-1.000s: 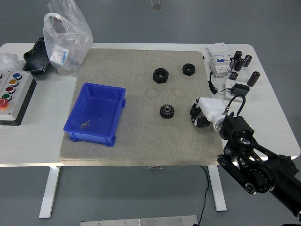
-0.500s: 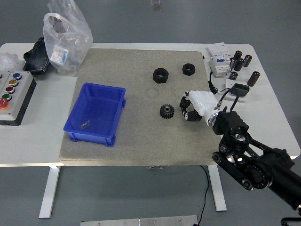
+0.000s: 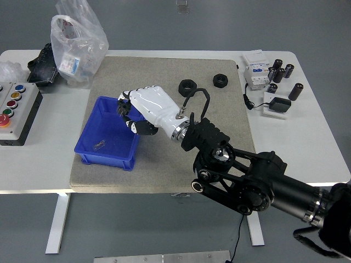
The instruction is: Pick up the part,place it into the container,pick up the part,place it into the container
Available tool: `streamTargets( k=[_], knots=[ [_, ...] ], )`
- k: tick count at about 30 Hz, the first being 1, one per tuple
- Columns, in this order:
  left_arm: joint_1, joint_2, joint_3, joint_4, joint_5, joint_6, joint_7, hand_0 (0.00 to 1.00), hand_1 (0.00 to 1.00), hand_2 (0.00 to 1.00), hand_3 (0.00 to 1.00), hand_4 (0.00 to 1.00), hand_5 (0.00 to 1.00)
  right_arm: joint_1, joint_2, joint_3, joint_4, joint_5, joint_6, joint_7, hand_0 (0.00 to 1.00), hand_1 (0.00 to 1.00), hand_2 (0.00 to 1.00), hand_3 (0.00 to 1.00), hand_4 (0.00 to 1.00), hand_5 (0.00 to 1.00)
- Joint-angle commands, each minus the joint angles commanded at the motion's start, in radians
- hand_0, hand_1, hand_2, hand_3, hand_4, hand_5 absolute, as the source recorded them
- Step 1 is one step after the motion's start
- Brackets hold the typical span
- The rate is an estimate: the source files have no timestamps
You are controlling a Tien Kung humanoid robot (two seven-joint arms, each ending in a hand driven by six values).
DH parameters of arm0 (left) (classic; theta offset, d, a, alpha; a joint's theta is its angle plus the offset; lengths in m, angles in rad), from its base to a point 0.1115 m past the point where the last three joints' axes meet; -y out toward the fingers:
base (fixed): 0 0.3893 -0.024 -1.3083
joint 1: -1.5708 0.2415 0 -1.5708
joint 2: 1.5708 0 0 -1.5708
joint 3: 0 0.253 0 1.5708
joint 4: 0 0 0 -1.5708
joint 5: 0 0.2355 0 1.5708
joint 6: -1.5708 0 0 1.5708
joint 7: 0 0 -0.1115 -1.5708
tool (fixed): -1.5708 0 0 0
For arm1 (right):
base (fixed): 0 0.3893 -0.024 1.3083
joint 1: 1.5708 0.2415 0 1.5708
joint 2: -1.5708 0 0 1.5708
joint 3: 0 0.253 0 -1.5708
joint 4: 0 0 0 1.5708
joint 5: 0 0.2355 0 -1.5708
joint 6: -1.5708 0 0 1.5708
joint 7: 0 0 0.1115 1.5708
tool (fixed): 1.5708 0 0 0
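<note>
My right hand (image 3: pixel 131 114), white with black fingers, reaches in from the lower right and hangs over the right side of the blue bin (image 3: pixel 90 125). Its fingers are curled on a dark part that looks like the black gear; the gear no longer shows on the mat. A small metal piece (image 3: pixel 98 145) lies on the bin floor. Two black nuts (image 3: pixel 186 86) (image 3: pixel 220 80) lie on the grey mat (image 3: pixel 164 164) behind my arm. The left arm is out of view.
A button box (image 3: pixel 15 112) sits at the left edge. A plastic bag (image 3: pixel 77 46) stands at the back left. A white electrical module (image 3: pixel 255 68), several black cylinders (image 3: pixel 279 71) and a black adapter (image 3: pixel 277 104) are at the back right.
My right hand has swept left from beside the gear at the mat's right middle to above the blue bin. The gear has gone from its spot on the mat.
</note>
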Motion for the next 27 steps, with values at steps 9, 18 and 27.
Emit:
streamTargets(
  k=[9,18,27],
  knots=[
    [0.003,0.003,-0.007,0.000,0.004,0.001,0.007,0.658,0.553,0.562,0.695,0.614,0.244,0.021,0.000,-0.162,-0.077,0.047,-0.080,0.008,0.364,0.510,0.459,0.395,0.245,0.002],
    [0.002,0.005,-0.004,0.000,0.003,0.001,0.006,0.659,0.553,0.562,0.695,0.615,0.244,0.016,0.000,-0.190,-0.081,0.057,-0.051,0.019,0.658,0.838,0.854,0.849,0.513,0.205],
    [0.000,0.005,0.000,0.000,0.000,0.001,0.004,0.659,0.554,0.562,0.695,0.614,0.244,0.015,0.000,-0.184,-0.063,0.073,-0.069,0.016,0.667,0.848,0.862,0.878,0.575,0.215]
  ],
)
